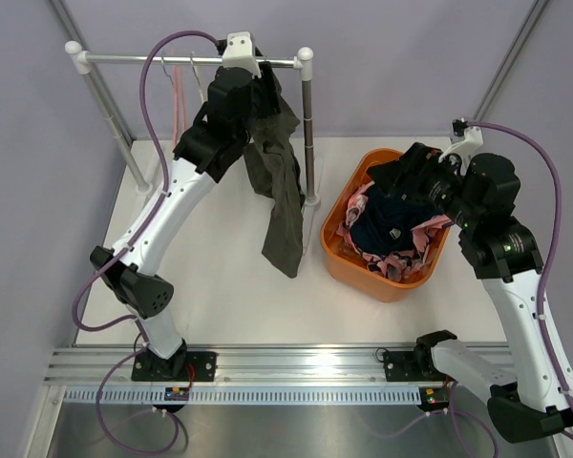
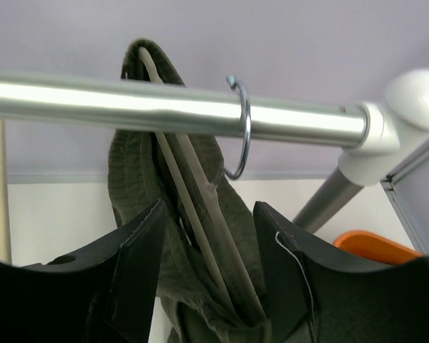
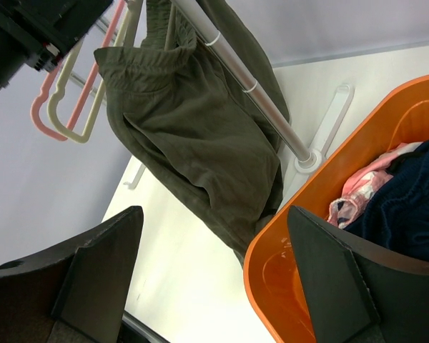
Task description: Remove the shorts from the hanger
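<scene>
The olive green shorts (image 1: 282, 191) hang on a cream hanger (image 2: 193, 179) whose metal hook (image 2: 243, 121) sits on the rack's rail (image 1: 153, 59). My left gripper (image 1: 258, 81) is up at the rail. In its wrist view the gripper (image 2: 211, 214) is about half open, with the olive cloth (image 2: 136, 171) and the hanger beyond its fingers. My right gripper (image 1: 393, 172) is open and empty over the far left rim of the orange basket (image 1: 339, 253). The pink blotched shorts (image 1: 358, 202) and the navy shorts (image 1: 387, 224) lie in the basket.
Two bare hangers, pink (image 1: 179, 95) and cream (image 1: 199, 86), hang left of my left arm. The rack's right post (image 1: 308, 124) stands between the olive shorts and the basket. In the right wrist view the olive shorts (image 3: 193, 136) hang beside the basket rim (image 3: 286, 236).
</scene>
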Tool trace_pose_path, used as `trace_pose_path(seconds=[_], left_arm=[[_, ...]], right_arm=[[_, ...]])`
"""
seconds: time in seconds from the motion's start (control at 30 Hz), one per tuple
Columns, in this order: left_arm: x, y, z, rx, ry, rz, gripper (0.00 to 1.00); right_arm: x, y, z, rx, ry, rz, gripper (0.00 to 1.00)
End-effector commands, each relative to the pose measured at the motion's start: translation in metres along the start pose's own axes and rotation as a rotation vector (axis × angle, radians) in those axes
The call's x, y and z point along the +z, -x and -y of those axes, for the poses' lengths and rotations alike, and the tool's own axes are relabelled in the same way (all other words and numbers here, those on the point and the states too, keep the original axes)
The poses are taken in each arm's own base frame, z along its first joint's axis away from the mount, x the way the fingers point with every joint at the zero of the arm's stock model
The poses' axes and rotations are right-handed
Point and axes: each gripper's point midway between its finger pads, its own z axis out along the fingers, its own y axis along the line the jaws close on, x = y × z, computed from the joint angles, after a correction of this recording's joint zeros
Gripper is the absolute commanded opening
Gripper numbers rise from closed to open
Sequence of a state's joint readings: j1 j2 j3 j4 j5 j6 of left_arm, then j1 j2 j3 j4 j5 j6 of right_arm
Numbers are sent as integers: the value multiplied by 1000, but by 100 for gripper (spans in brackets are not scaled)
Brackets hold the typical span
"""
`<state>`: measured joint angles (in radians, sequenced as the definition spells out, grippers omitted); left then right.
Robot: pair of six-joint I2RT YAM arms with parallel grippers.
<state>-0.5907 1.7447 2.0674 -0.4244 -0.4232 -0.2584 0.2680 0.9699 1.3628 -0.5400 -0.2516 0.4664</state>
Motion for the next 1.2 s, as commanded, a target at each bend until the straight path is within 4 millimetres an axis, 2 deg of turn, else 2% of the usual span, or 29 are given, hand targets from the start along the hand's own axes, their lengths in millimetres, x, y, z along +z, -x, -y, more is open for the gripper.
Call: trace_pose_path(seconds=[0.0,0.03,0.07,0.17,0.63,1.03,1.13,1.17], left_arm=[[3,37,-5,-24,62,113,57],[10,30,-5,-17,68,100,57],[10,36,-4,-22,65,106,57],[18,31,-4,-18,68,93,57],[35,9,-9,-29,65,43,57],[45,-3,-8,-42,51,16,56],[47,-4,-7,-40,44,12,43],[48,-5,-6,-35,41,7,32]], right_arm=[[-7,4,-5,-27,9,13,91],[-7,3,-4,-25,6,13,91],[-9,4,-5,-27,7,18,91],[-11,3,-4,-28,2,22,91],[-13,-1,0,-30,-11,20,92],[-15,-2,4,-39,-27,18,92],[-15,-4,5,-38,-31,17,92],[-15,-4,5,-39,-31,17,92]])
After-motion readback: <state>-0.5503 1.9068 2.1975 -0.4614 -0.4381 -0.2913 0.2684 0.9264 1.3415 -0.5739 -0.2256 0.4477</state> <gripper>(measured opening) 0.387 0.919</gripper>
